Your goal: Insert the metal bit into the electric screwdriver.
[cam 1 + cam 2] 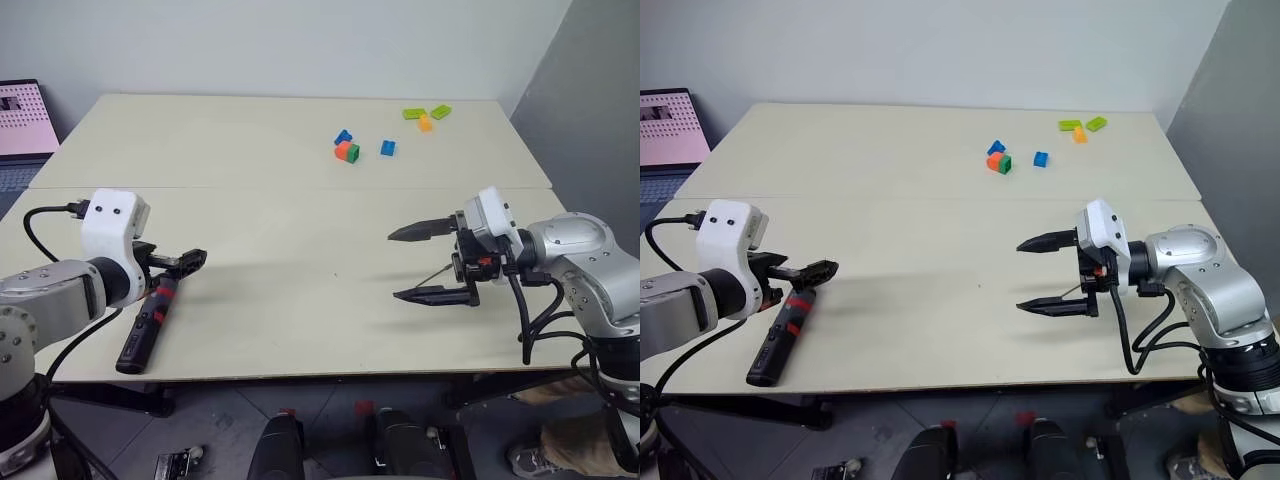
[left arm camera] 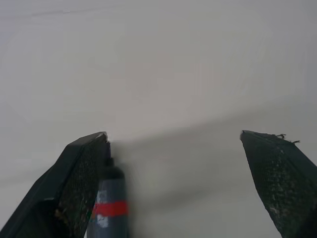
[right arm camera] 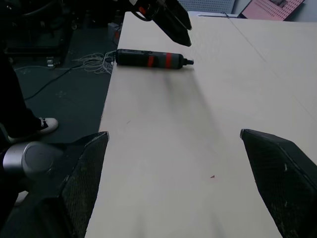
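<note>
**Both grippers wide open, screwdriver lying at the near left edge**

Quick status from my remote seat. The electric screwdriver [image 1: 145, 327] is lying flat on the table [image 1: 280, 230] at the near left, close to the front edge, with its narrow tip pointing away from me and its butt end toward the edge. My left gripper [image 1: 178, 266] hangs just above the tip end, fingers spread wide and holding nothing. In the left wrist view the screwdriver's tip with its red band sits right next to one finger [image 2: 74, 183], but I can't tell if it's actually touching.

My right gripper [image 1: 425, 262] is over on the right side of the table, pointing left across it, also spread wide and empty. There's a thin dark metal bit [image 1: 433, 272] showing as a slanted line between the two right fingers, back near the gripper's base. I honestly can't tell if it's lying on the table under the gripper or not.

From the right wrist view I'm looking straight across the tabletop at the screwdriver and the left gripper's fingers above it, well apart from the right one.

Far side of the table has a scatter of toy bricks: an orange-and-green pair [image 1: 347, 151], two blue ones [image 1: 387, 148], and some lime and orange ones [image 1: 428, 116] further right.
</note>
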### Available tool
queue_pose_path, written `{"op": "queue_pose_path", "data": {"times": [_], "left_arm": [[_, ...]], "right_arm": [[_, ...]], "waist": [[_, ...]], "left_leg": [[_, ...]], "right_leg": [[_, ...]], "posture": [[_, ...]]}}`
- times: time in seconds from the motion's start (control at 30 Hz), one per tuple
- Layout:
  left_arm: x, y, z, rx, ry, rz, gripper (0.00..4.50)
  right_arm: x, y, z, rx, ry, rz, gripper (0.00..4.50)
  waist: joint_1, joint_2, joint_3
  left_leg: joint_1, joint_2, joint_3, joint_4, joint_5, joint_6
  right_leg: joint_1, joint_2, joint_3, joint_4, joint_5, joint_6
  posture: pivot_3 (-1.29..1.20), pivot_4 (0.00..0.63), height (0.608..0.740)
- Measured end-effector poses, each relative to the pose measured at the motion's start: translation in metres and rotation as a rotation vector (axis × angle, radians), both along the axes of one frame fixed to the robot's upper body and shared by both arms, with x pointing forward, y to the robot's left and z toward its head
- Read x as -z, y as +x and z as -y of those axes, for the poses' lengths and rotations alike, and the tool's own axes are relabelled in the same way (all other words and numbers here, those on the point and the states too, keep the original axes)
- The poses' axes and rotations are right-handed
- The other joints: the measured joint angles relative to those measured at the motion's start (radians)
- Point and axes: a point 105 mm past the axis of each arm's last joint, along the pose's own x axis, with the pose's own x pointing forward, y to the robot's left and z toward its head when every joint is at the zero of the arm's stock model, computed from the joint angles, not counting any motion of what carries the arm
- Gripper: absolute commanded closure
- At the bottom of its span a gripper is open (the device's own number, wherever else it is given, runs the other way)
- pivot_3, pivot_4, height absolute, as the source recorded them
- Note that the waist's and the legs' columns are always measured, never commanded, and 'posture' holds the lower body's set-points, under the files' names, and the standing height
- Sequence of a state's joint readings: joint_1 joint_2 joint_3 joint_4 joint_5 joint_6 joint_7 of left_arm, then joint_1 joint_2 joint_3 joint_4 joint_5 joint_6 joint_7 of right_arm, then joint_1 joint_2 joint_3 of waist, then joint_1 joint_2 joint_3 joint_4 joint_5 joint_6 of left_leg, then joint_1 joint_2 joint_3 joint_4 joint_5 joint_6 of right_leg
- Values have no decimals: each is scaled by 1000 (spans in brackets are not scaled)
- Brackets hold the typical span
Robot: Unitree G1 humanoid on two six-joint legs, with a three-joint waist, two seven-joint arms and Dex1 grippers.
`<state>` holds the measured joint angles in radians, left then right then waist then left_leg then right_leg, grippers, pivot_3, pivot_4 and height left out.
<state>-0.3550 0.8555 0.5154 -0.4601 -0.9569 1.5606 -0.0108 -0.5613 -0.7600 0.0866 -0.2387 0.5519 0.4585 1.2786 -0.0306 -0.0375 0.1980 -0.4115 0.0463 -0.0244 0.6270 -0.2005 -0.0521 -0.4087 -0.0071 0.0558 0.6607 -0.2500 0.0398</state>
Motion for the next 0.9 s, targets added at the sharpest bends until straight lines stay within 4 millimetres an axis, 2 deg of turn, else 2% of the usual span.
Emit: {"op": "queue_pose_path", "data": {"times": [0.17, 0.4, 0.57, 0.9], "left_arm": [[8, 3, -16, -82, -24, -67, 0], [7, 12, -30, -124, 43, -139, 0], [23, 13, -30, -123, 38, -222, 0], [38, 20, -37, -165, 16, -313, 0]], "right_arm": [[3, -2, -3, -28, -2, -11, 19], [2, -6, -8, -70, 2, -7, 19], [3, -9, -11, -95, -8, -10, 19], [2, -14, -14, -124, -13, -8, 19]], "waist": [[-2, 0, 0], [-1, 0, 0], [-1, 0, 0], [-1, 0, 0]], "left_leg": [[0, 0, 0, 0, 0, 0], [-3, 0, 0, 0, 0, 0], [-4, 0, -1, 0, 0, 0], [-4, 0, -1, 0, 0, 0]], "right_leg": [[0, 0, 0, 1, 0, 0], [-3, 0, -1, 0, 0, 0], [-4, 0, -1, 1, 1, 2], [-5, 0, -1, 1, 2, 4]], "posture": [[0, 150, 740], [0, 150, 740], [0, 150, 740], [0, 150, 740]]}}
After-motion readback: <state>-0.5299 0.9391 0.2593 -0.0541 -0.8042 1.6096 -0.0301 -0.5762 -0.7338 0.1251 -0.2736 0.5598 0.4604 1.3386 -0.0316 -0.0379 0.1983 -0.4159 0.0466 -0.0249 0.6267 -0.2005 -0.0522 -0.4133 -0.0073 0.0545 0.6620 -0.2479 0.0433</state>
